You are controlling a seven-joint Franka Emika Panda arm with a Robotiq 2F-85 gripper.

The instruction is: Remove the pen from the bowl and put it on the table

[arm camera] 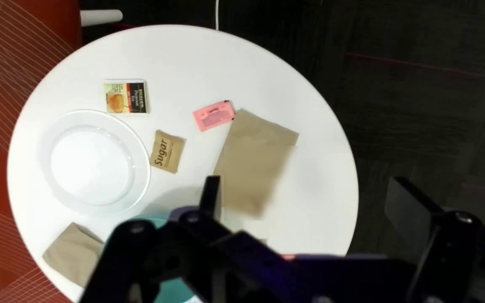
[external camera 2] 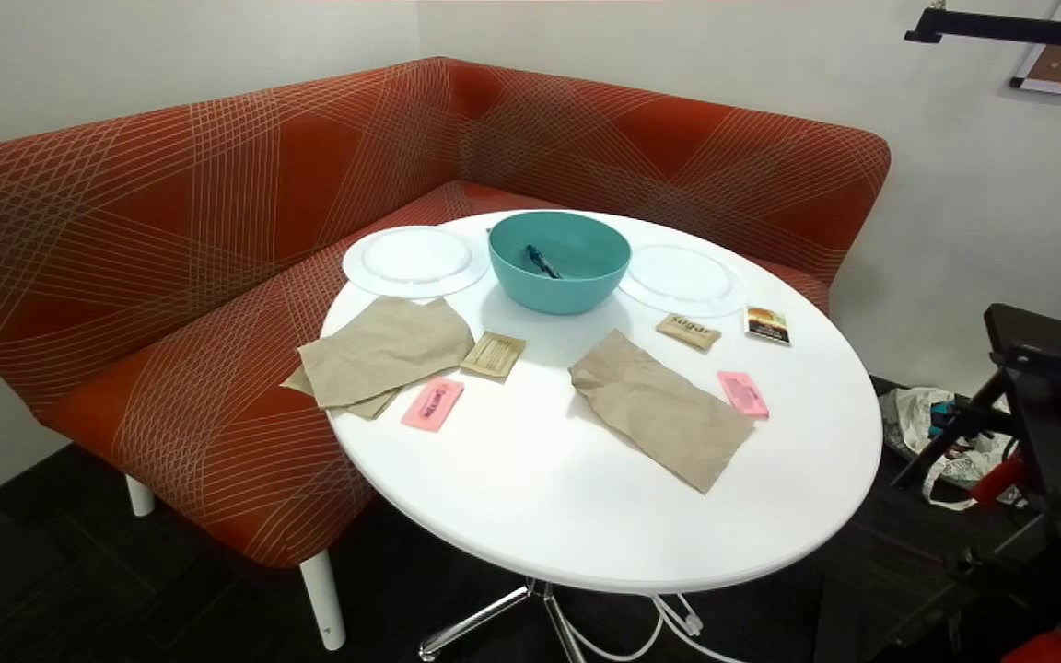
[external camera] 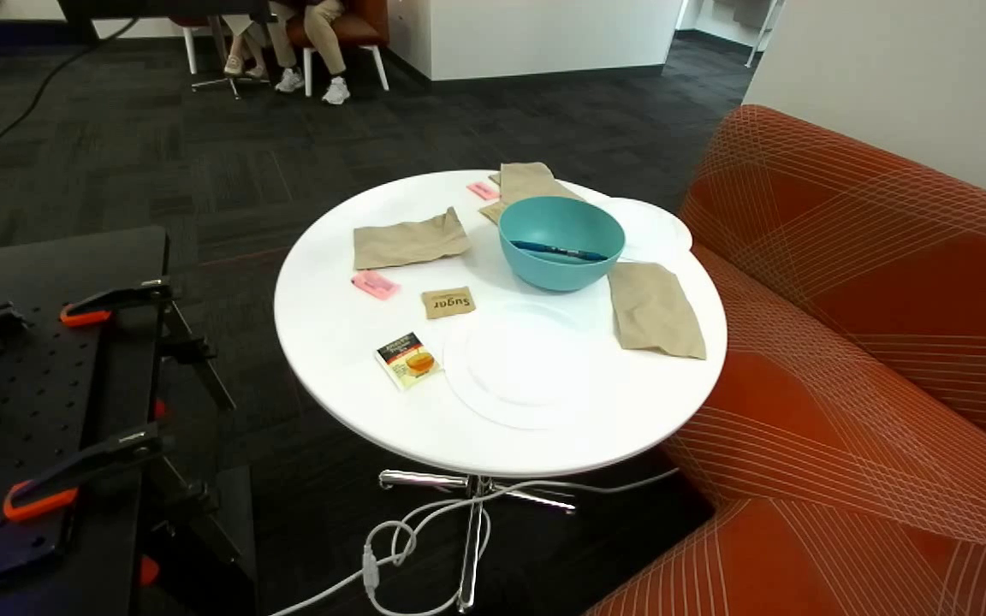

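A blue pen [external camera: 557, 250] lies slanted inside the teal bowl [external camera: 557, 275], toward the edge of the worktop [external camera: 330, 334] that faces the sofa [external camera 2: 641, 138]. The jaws are spread wide: in the wrist view the bowl shows outside their gap, partly behind one jaw, the pen hidden, while the other jaw shows past the opposite edge.

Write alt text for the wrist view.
An open black two-finger gripper fills the lower foreground of a downward view of a round white-topped table, hiding much of a round teal-blue bowl. On the table lie a round translucent plastic plate, tan paper napkins, a brown Sugar packet, a pink paper packet and a black-and-yellow tea packet.
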